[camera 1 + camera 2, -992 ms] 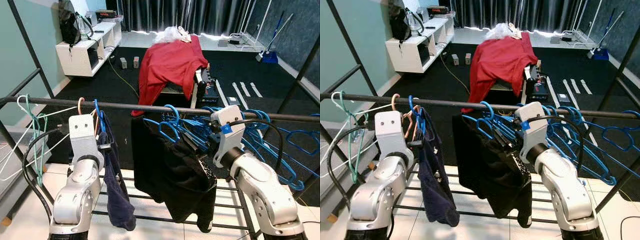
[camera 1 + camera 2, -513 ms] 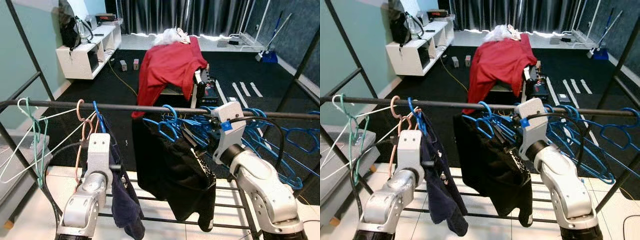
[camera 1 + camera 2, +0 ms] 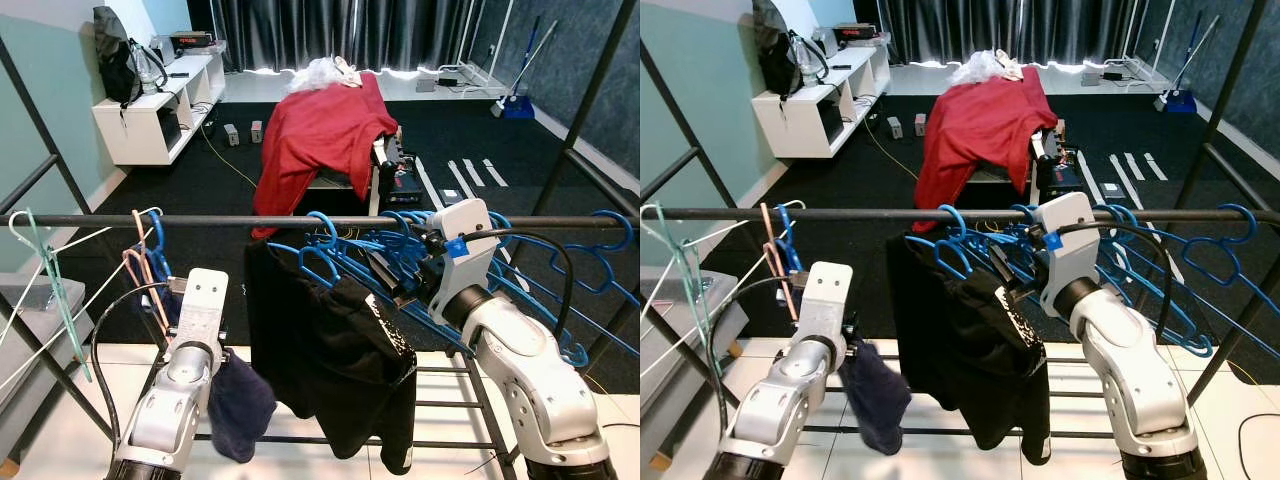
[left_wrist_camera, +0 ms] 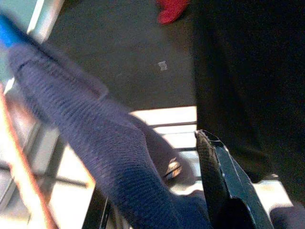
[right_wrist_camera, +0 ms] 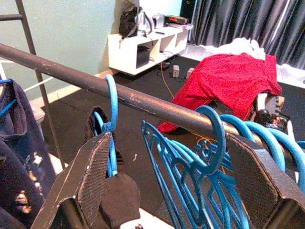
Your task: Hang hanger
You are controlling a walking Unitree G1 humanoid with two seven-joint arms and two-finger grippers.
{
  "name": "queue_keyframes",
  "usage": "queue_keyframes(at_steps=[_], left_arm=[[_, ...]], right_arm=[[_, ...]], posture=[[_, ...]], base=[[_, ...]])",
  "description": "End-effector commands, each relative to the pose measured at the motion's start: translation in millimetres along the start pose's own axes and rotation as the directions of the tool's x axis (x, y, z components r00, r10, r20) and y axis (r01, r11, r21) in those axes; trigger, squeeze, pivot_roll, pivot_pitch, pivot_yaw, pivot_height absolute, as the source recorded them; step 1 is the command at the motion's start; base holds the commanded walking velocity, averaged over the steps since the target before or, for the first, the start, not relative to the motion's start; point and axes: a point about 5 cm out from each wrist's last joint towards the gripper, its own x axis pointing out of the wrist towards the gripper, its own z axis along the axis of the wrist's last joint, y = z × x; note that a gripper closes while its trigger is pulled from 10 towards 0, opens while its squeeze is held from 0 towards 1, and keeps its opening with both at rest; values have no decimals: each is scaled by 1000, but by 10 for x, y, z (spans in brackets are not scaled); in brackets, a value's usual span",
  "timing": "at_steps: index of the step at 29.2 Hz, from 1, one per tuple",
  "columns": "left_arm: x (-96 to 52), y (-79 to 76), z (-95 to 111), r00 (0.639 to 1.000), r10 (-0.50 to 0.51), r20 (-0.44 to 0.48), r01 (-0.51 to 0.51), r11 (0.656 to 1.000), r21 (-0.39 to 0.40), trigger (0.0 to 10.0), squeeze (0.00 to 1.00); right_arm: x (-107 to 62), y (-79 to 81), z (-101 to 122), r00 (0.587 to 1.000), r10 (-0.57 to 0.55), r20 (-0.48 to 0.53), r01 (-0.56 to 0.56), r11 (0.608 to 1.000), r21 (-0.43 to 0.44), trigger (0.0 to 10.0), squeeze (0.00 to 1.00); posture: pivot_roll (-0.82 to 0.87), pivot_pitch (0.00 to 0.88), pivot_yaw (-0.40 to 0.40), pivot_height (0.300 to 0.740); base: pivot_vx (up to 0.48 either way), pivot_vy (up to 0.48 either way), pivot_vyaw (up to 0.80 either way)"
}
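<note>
A dark rail (image 3: 230, 220) crosses in front of me. A bunch of blue hangers (image 3: 520, 265) hangs on its right half. One blue hanger (image 5: 110, 102) carries a black garment (image 3: 320, 360). My right gripper (image 5: 169, 157) is open just under the rail, with blue hanger hooks between its fingers (image 5: 93, 167). My left gripper (image 3: 847, 340) is low, its fingers around a navy garment (image 3: 238, 405) that sags from a blue hanger (image 3: 155, 262). In the left wrist view, one black finger (image 4: 224, 176) shows and navy cloth (image 4: 95, 143) covers much of the left and middle.
Green and white hangers (image 3: 45, 275) and a pink one (image 3: 138, 265) hang at the rail's left end. Lower rack bars (image 3: 445, 405) run under the garments. Beyond, a red cloth (image 3: 320, 130) drapes over something, and a white shelf unit (image 3: 150, 110) stands at the left wall.
My left arm has dropped from the rail to well below it, and the navy garment now sags lower and bunched. The right arm holds its place by the blue hangers. The camera has shifted.
</note>
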Motion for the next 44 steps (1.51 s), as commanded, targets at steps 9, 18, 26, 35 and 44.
queue_keyframes(at_steps=[9,18,26,35,44], left_arm=[[-110,365,444,955,-114,274,111,993,28,0,0],[-296,434,424,889,-340,308,317,940,122,0,0],[-434,268,382,791,-523,318,508,851,135,0,0],[-699,595,230,676,-707,208,660,706,255,5333,0],[-911,735,205,598,-781,182,761,624,176,10000,0]], right_arm=[[19,-12,68,1000,-6,24,6,1000,6,10000,0],[42,-7,47,1000,1,13,-1,1000,-1,10000,0],[50,-28,31,1000,-5,-5,5,1000,-17,10000,0],[49,-90,-77,996,-51,-67,49,998,-30,10000,0],[54,-97,-85,996,-49,-70,47,999,-27,10000,0]], posture=[[-100,0,20,740],[-95,0,12,740],[-96,0,14,740],[-89,0,15,740],[-89,0,8,740]], base=[[0,0,0],[0,0,0],[0,0,0],[0,0,0],[-32,0,0]])
